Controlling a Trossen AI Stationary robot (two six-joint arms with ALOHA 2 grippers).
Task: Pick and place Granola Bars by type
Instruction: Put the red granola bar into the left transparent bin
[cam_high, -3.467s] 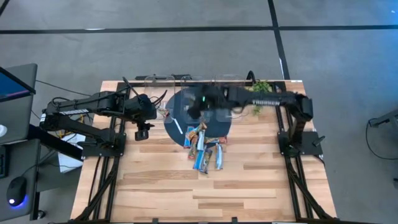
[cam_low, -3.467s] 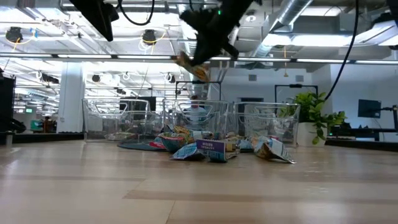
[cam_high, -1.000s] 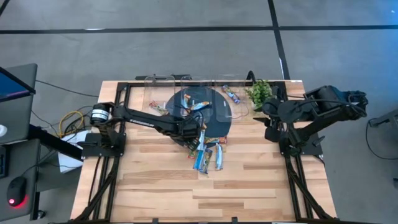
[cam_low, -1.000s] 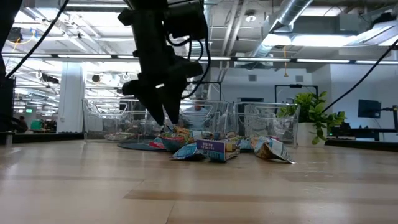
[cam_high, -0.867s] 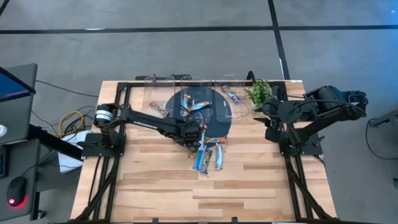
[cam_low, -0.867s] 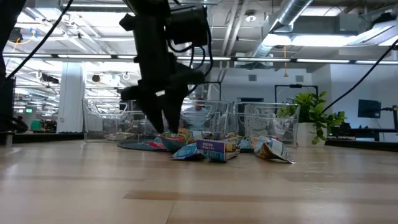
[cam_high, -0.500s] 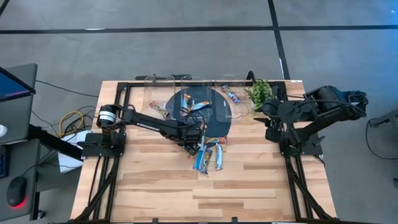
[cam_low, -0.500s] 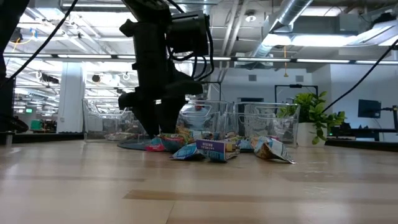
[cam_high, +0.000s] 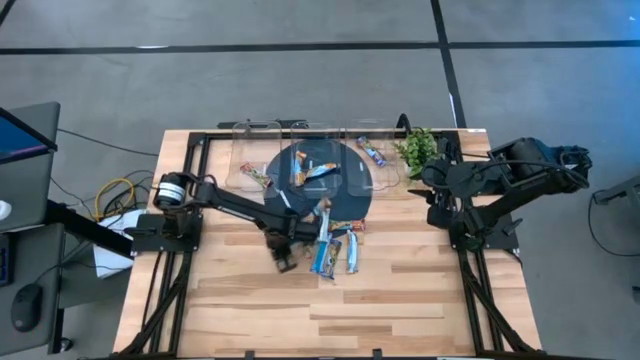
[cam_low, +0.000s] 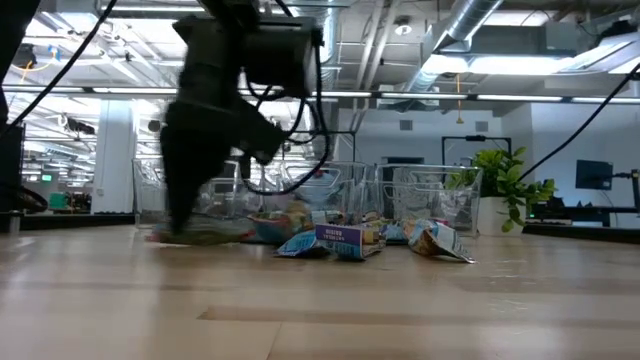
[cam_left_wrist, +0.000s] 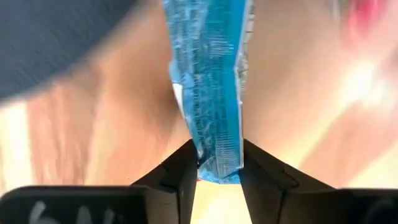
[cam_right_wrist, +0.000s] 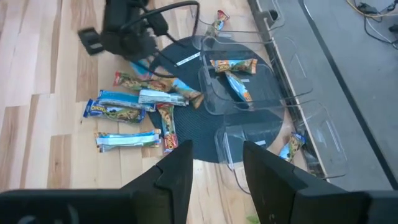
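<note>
Several granola bars (cam_high: 335, 248) in blue-white, orange-red and tan wrappers lie in a heap at the near edge of a dark round mat (cam_high: 345, 195), also seen in the right wrist view (cam_right_wrist: 127, 106). My left gripper (cam_high: 288, 242) is down at the heap's left side, closing on a blue bar (cam_left_wrist: 208, 81). In the low view it is a blur (cam_low: 190, 215) just above the table. My right gripper (cam_high: 430, 185) waits open (cam_right_wrist: 217, 171) at the table's right, beside the plant. My left gripper pinches one short end (cam_left_wrist: 219, 169) of the blue bar between its two fingers. The bar runs straight on from the fingers, along their line. Blur hides whether its other end is on the wood or clear of it.
Three clear bins (cam_high: 310, 150) line the far edge, each with bars inside (cam_right_wrist: 233, 71). A thin white stick (cam_high: 284, 202) lies on the mat. A small green plant (cam_high: 418, 148) stands at the far right. Bare wood runs from the heap to the near edge.
My left gripper came down into the heap's left side, began closing on the blue bar, then swung fast toward the table's left and near edges, carrying the bar with it.
</note>
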